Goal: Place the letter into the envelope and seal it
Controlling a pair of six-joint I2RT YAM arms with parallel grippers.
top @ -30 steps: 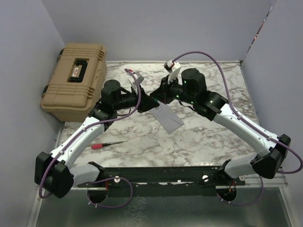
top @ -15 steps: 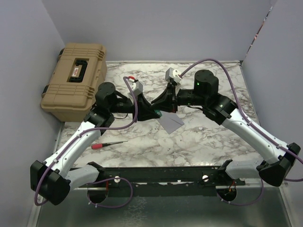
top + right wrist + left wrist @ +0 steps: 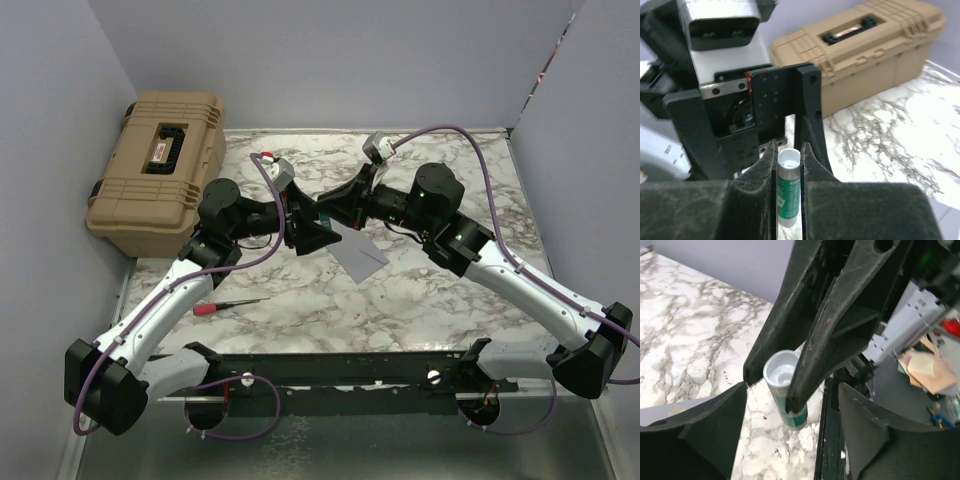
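The grey-lilac envelope (image 3: 362,258) lies flat on the marble table, below the right gripper. The letter is out of view. My right gripper (image 3: 788,150) is shut on a green-and-white glue stick (image 3: 788,192), which stands upright between its pads with its white open end up. My left gripper (image 3: 792,390) faces it with its jaws wide open. The right gripper's fingers (image 3: 830,330) and the glue stick (image 3: 782,377) reach in between the left jaws without touching them. From above, the left gripper (image 3: 305,232) and right gripper (image 3: 330,212) meet over the table's middle.
A tan hard case (image 3: 160,170) stands at the back left, also in the right wrist view (image 3: 875,45). A red-handled screwdriver (image 3: 228,305) lies near the left arm. Lilac walls enclose the table on three sides.
My left gripper has opened wide from nearly shut. The right wrist has swung so its fingers point left at the left gripper, still holding the glue stick.
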